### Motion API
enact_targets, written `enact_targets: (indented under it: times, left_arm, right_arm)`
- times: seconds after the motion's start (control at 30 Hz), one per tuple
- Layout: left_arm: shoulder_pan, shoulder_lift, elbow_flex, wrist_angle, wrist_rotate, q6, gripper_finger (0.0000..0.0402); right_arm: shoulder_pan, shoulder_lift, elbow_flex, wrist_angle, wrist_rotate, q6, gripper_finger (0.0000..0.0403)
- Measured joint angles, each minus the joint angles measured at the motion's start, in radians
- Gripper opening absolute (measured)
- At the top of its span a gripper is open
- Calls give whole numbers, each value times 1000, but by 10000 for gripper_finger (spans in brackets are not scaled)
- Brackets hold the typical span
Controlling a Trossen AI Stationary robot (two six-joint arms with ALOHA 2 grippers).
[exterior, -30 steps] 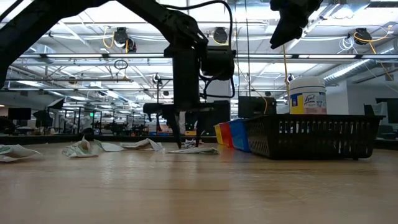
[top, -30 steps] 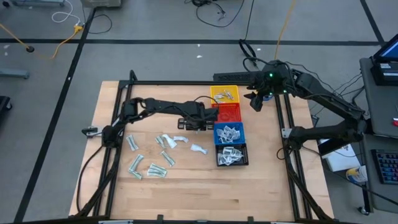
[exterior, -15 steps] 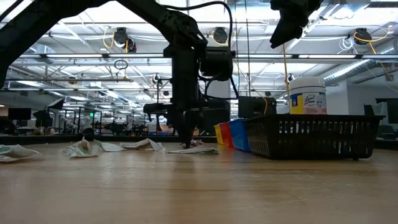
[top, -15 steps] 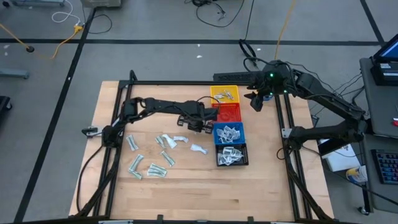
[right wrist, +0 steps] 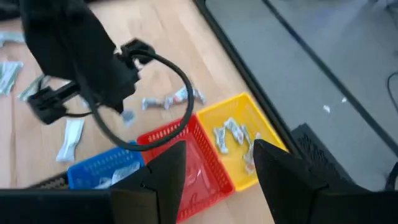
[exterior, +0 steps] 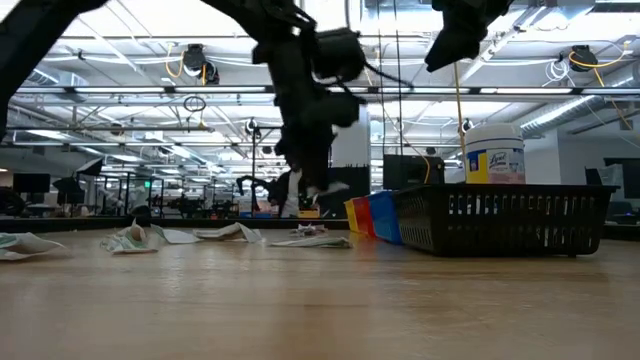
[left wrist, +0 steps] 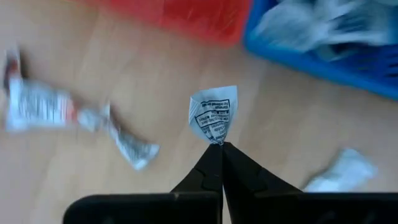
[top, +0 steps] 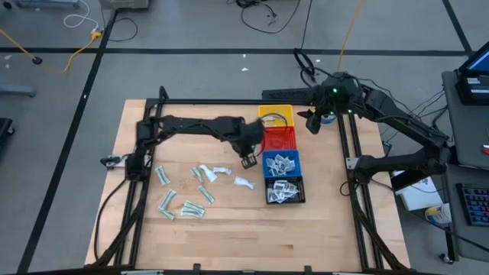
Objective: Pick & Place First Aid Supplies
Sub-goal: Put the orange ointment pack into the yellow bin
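Left hand (left wrist: 219, 144) pinched tight on small white packet (left wrist: 213, 116), lifted off table (top: 229, 221), just beside blue bin (top: 281, 163). Right hand (right wrist: 211, 163) hovers beyond yellow bin (top: 275, 116), fingers apart, holding nothing.

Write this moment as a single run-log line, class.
left gripper: fingers shut on small white packet, lifted near blue bin | right gripper: open, waiting above yellow bin

I see white jar (exterior: 494, 153) behind black bin (exterior: 505, 218), yellow label with script brand, likely "Lysol", rest unreadable. Packet (left wrist: 213, 116) pinched in my left hand (left wrist: 221, 145): black print, too blurred to read.
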Motion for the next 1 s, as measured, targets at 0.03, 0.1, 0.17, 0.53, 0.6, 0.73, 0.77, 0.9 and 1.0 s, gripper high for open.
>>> enact_targets:
  times: [0.03, 0.1, 0.17, 0.53, 0.6, 0.73, 0.77, 0.9, 1.0]
  left_arm:
    - [8, -30, -25, 32, 19, 37, 1]
    - [29, -102, -101, 102, 57, 103, 1]
    - [50, -192, -194, 188, 104, 152, 1]
    - [201, -655, -684, 721, 440, 289, 0]
    - [218, -703, -711, 742, 445, 292, 0]
    - [239, -747, -688, 770, 453, 285, 0]
    - [241, -750, -675, 765, 454, 285, 0]
    - [242, -746, -611, 768, 456, 291, 0]
    - [242, -727, -568, 763, 453, 293, 0]
  right_arm:
    - [0, 0, 0, 18, 0, 2, 180]
    - [0, 0, 0, 52, 0, 17, 180]
    - [0, 0, 0, 87, 0, 44, 180]
    - [33, 5, -83, 461, -6, 259, 181]
    - [57, 4, -144, 610, -8, 299, 181]
    - [119, 16, -265, 911, -17, 368, 181]
    - [135, 30, -280, 975, -19, 395, 181]
    - [195, 112, -286, 1078, 0, 418, 181]
    - [227, 193, -249, 1108, 19, 416, 181]
